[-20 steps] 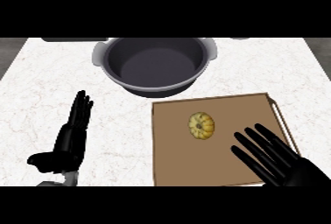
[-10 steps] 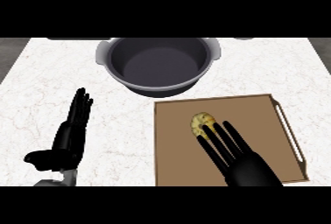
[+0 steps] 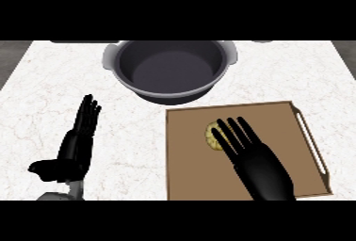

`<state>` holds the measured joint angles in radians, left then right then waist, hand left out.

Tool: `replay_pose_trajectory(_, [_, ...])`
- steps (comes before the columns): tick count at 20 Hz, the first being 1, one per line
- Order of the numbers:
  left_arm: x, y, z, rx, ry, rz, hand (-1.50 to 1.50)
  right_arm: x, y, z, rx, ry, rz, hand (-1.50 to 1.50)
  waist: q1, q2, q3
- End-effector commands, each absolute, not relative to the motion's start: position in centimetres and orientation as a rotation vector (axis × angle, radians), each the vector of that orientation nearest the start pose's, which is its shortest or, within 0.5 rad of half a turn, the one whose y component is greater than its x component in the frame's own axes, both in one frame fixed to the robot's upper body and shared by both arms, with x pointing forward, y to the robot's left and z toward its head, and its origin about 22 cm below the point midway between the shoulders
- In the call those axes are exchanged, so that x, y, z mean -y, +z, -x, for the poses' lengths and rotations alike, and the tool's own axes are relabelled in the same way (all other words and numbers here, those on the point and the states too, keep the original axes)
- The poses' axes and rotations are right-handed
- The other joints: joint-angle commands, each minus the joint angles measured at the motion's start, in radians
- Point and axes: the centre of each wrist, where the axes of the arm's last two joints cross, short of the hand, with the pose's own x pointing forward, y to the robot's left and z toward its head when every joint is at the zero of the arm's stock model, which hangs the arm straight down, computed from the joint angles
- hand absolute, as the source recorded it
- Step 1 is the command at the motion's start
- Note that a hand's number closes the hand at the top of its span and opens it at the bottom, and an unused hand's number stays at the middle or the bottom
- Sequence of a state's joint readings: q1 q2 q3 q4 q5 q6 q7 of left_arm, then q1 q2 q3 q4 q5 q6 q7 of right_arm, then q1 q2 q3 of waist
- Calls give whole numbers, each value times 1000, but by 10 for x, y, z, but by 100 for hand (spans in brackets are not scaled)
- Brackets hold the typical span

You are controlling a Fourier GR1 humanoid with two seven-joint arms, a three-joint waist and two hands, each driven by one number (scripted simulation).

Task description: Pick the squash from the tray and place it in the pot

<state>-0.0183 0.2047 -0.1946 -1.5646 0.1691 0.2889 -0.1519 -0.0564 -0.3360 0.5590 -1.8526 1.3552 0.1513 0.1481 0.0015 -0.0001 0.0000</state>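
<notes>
Head view: right hand (image 3: 259, 162), fingers straight and spread, lies over the yellow squash (image 3: 211, 136) on the brown tray (image 3: 292, 127). The dark pot (image 3: 170, 68) stands beyond the tray on the white tabletop (image 3: 49, 94). Left hand (image 3: 75, 148) rests open at lower left, fingers extended.

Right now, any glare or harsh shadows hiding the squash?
Head view: even light, no glare; the pot interior is dark but readable. The squash is mostly hidden by the right hand, not by shadow; the tray shows plainly.
</notes>
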Motion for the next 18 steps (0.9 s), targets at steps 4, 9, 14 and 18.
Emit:
replay_pose_trajectory(4, [-223, 20, -237, 1694, 43, -103, 0, 157, 28, -214, 1515, 1620, 1048, -150, 1, 0, 0])
replay_pose_trajectory(9, [-211, 2, -235, 1703, 35, -108, 0, 151, 24, -227, 1496, 1626, 1065, -150, -1, 0, 0])
replay_pose_trajectory(14, [-238, 18, -230, 1708, 30, -90, 0, 140, 33, -253, 1495, 1604, 1046, -150, 4, 0, 0])
replay_pose_trajectory(18, [-234, 23, -240, 1700, 30, -83, 0, 150, 37, -242, 1615, 1653, 1138, 150, 0, -1, 0])
